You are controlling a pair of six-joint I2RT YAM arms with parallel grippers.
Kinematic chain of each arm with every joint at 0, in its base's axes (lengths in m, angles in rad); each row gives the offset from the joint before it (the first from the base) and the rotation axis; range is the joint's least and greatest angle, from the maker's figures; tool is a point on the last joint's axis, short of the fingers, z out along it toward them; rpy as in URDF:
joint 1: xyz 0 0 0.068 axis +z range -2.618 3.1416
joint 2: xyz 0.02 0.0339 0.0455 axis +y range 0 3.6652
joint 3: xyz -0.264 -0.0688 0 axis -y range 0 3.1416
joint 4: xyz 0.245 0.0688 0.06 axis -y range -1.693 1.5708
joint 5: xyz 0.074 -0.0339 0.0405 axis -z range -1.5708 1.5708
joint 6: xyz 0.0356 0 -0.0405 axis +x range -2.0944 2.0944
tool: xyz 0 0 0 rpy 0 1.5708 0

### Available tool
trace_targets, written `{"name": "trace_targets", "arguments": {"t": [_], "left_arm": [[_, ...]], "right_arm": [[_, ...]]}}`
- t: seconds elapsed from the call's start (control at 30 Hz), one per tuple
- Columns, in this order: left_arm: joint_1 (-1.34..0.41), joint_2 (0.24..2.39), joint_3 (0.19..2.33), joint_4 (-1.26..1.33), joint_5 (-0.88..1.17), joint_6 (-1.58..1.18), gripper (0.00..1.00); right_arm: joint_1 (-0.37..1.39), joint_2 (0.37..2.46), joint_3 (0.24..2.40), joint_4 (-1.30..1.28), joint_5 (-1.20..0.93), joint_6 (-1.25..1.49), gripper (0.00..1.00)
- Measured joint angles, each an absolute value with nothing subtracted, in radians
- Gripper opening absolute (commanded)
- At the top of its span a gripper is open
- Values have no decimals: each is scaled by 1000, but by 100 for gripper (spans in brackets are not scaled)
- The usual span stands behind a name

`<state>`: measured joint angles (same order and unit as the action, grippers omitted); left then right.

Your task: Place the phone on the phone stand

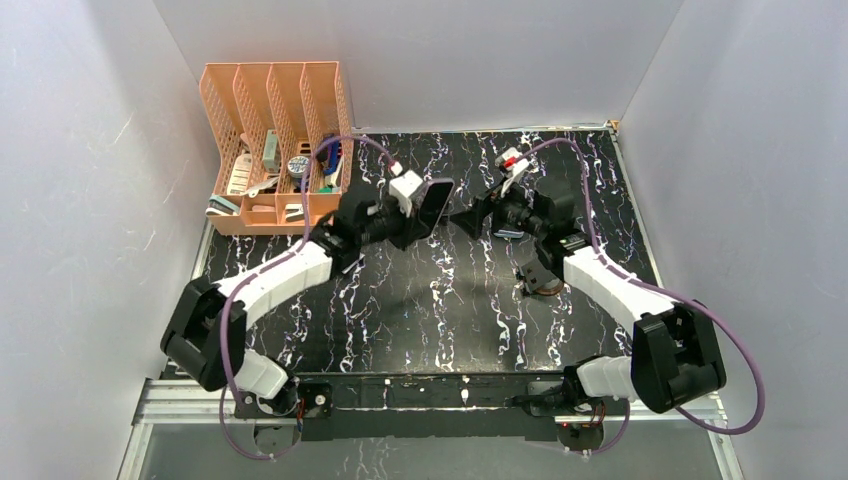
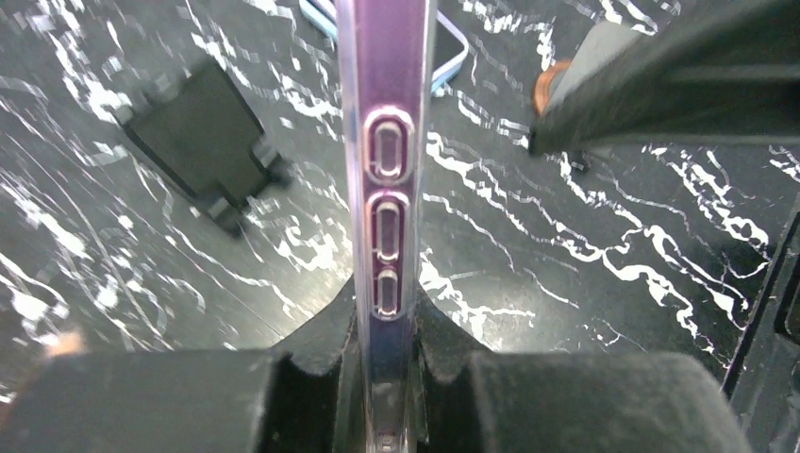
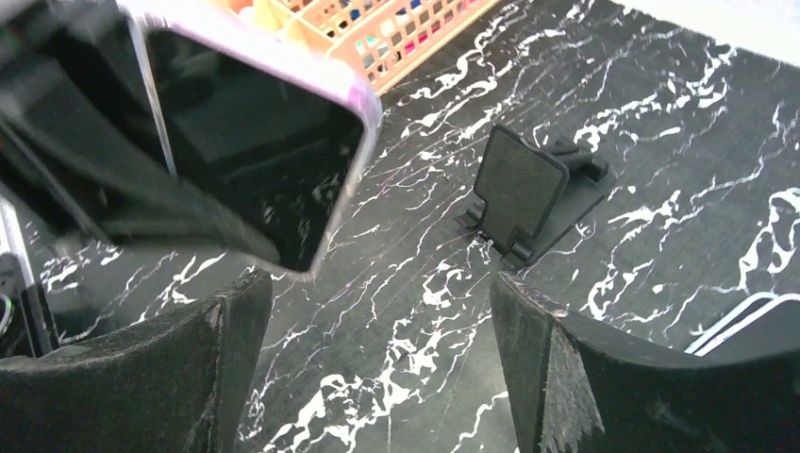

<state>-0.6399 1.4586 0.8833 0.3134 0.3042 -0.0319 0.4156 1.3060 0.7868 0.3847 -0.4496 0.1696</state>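
My left gripper [image 1: 412, 215] is shut on a phone [image 1: 436, 205] in a clear purple-tinted case and holds it on edge above the table's middle. In the left wrist view the phone's side with its buttons [image 2: 387, 142] stands up between the jaws of the left gripper [image 2: 387, 302]. The black phone stand [image 2: 203, 142] sits on the marble behind the phone, apart from it. My right gripper [image 1: 478, 215] is open and empty, facing the phone. In the right wrist view the phone's dark screen [image 3: 255, 170] hangs at the upper left and the stand [image 3: 524, 193] lies beyond the right gripper [image 3: 382, 293].
An orange desk organiser [image 1: 270, 150] with small items stands at the back left. A second flat device with a light rim [image 3: 745, 326] lies near the right gripper. A brown round object [image 1: 545, 278] sits under the right forearm.
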Motion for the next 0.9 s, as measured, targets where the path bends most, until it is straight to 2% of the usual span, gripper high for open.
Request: {"name": "trace_targets", "arguments": {"t": [0.1, 0.33, 0.57, 0.9], "left_arm": [[-602, 1443, 1045, 115, 373, 60, 0], [-536, 1492, 1394, -427, 551, 323, 0], [-534, 1567, 1419, -711, 650, 438, 0], [-534, 1594, 1414, -795, 720, 464, 0]], "right_arm": [[370, 1296, 796, 382, -566, 110, 88], [327, 1328, 899, 336, -934, -65, 91], [329, 1330, 967, 270, -1041, -262, 87], [335, 1368, 976, 303, -1036, -303, 81]]}}
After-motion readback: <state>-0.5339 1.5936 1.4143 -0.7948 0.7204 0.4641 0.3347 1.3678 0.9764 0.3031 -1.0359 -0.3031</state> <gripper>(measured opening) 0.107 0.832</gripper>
